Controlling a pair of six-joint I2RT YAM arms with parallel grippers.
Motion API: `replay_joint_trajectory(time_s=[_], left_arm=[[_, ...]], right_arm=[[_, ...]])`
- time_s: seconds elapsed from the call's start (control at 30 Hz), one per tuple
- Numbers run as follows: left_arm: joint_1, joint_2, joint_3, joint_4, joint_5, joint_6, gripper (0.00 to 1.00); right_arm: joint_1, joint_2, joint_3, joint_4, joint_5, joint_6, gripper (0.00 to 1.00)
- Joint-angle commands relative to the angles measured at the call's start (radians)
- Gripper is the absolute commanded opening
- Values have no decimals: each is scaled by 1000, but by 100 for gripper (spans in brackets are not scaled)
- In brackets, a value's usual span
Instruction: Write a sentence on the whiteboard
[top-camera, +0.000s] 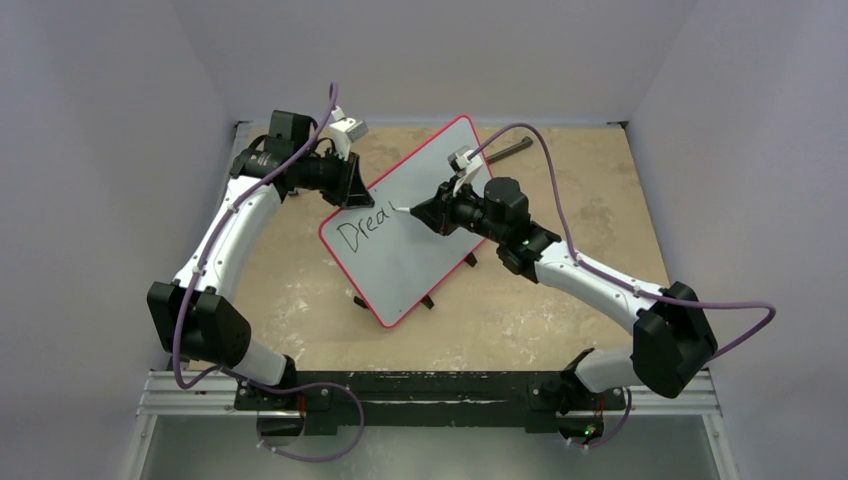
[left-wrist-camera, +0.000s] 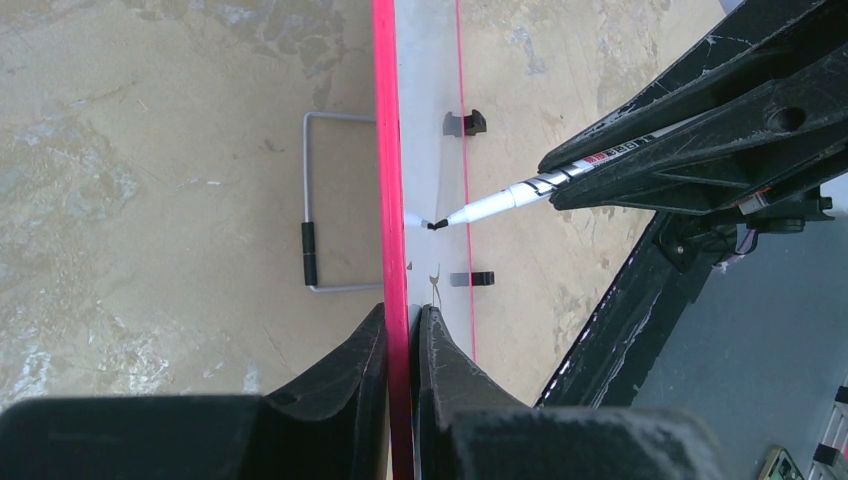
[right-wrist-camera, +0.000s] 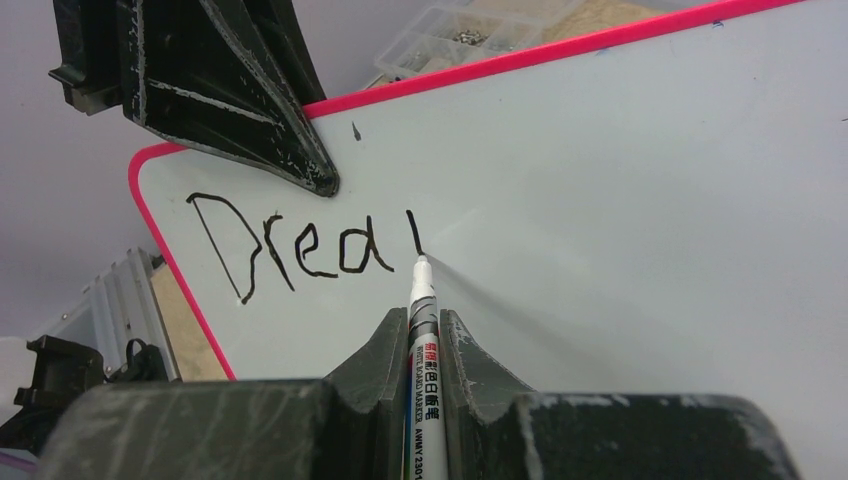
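**At mid-table, a whiteboard braced on its edge as the fifth letter begins**

At the middle of the table, the whiteboard (top-camera: 412, 272) stands lifted and tilted rather than lying flat. The left wrist view looks straight down its red rim and shows tabletop on both sides.

The left gripper (top-camera: 350, 186) is clamped on the far-left edge of the rim, one finger on each face. This grip seems meant to keep the writing face steady and turned toward the other arm, so that pressure from the pen does not push the board away. A bent wire stand (left-wrist-camera: 310, 205) and small black clips (left-wrist-camera: 465, 122) also show in the left wrist view, but I cannot tell how much weight they carry.

The right gripper (top-camera: 418, 210) is closed around a white board marker (right-wrist-camera: 421, 300). The barrel lies along the slot between its fingers, with only the tip end sticking out. That probably gives a short, stiff nib for controlled strokes.

The sentence (right-wrist-camera: 300, 250) so far reads "Drea", followed by one upright stroke. It sits near the board's left corner, just below the left gripper's fingers. The nib rests at the foot of that last stroke, touching or all but touching the surface. The written letters lie to the nib's left, and the bare white to its right is where the rest would go. Judging by that, the task is at an early stage.
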Motion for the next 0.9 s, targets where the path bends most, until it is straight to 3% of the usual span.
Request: replay_joint_trajectory(time_s=[0.0,0.5,0.87], left_arm=[[-15,-51,18,63,21,44,0],[-16,-50,18,63,22,43,0],[-16,-52,19,61,19,44,0]], right_arm=[[-2,-12,20,11,40,-1,0],[-2,38,124,-42,75,-2,0],[-2,21,82,-51,87,2,0]])
